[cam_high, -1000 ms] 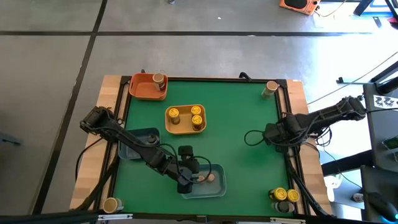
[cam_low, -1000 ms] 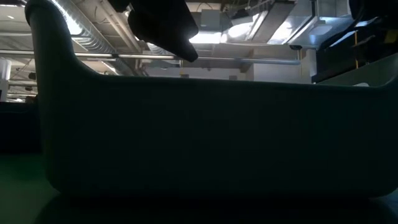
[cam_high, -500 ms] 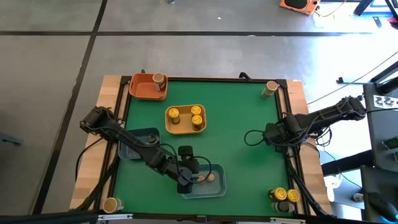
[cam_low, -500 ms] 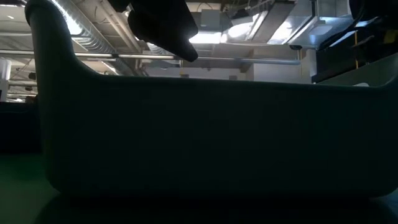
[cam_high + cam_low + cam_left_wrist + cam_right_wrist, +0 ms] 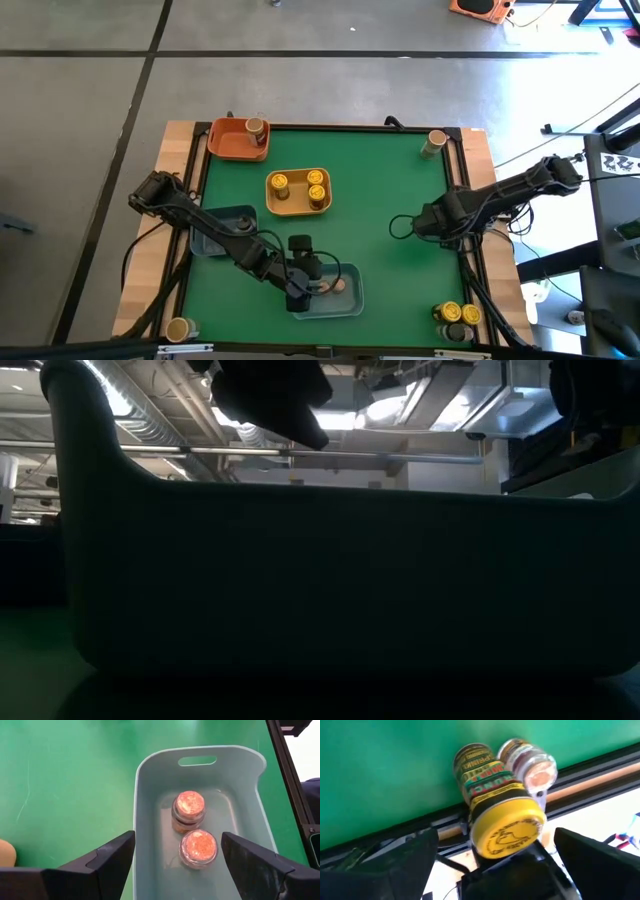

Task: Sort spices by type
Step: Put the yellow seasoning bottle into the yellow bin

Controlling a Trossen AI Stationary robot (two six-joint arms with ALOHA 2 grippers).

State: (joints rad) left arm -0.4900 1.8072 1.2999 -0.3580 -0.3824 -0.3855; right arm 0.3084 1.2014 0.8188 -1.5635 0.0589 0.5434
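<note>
Two spice jars with orange-tan lids (image 5: 189, 805) (image 5: 198, 847) stand upright in a pale blue tray (image 5: 147, 785) near the table's front. My left gripper (image 5: 178, 840) hovers open above them, a finger on each side, touching nothing; in the high view it shows as my left gripper (image 5: 308, 280). At the right side of the table my right gripper (image 5: 432, 222) points steeply down and is open. Its wrist view looks past the open right gripper (image 5: 492, 842) at a yellow-lidded jar (image 5: 495, 800) and a clear jar (image 5: 527, 762) by the table's edge.
Far left, an orange tray (image 5: 225, 142) holds one jar, and a yellow tray (image 5: 298, 207) holds yellow-lidded jars. A second blue tray (image 5: 215, 240) lies under my left arm. Single jars stand at the far right (image 5: 433, 142) and near left (image 5: 178, 328); more (image 5: 455, 315) stand near right. The blue tray's wall (image 5: 320, 580) fills the low view.
My right gripper has moved a little toward the table's left and sunk slightly. The jars and trays have stayed put.
</note>
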